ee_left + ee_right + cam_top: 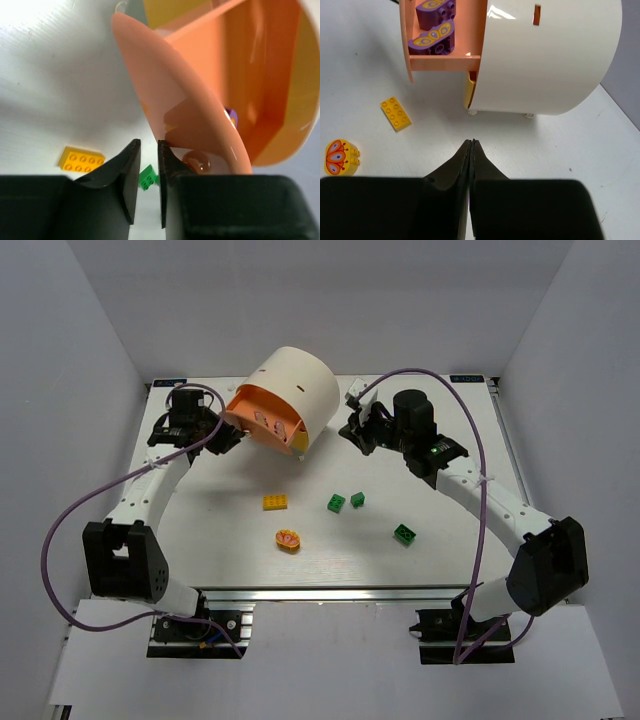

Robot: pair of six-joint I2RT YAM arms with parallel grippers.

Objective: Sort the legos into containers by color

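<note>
The yellow-orange lego (pixel 275 502) lies on the surface (pixel 225 545) near the top view's centre, long axis left-right, below and right of the nearer left pincer (pixel 149 146), narrowed to an empty slit beside the open pink-orange drawer (pixel 170 100); the right pincer (pixel 471 142) is closed, empty.

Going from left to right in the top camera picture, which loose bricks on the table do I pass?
yellow brick → yellow-orange butterfly brick → left green brick → middle green brick → right green brick
</note>
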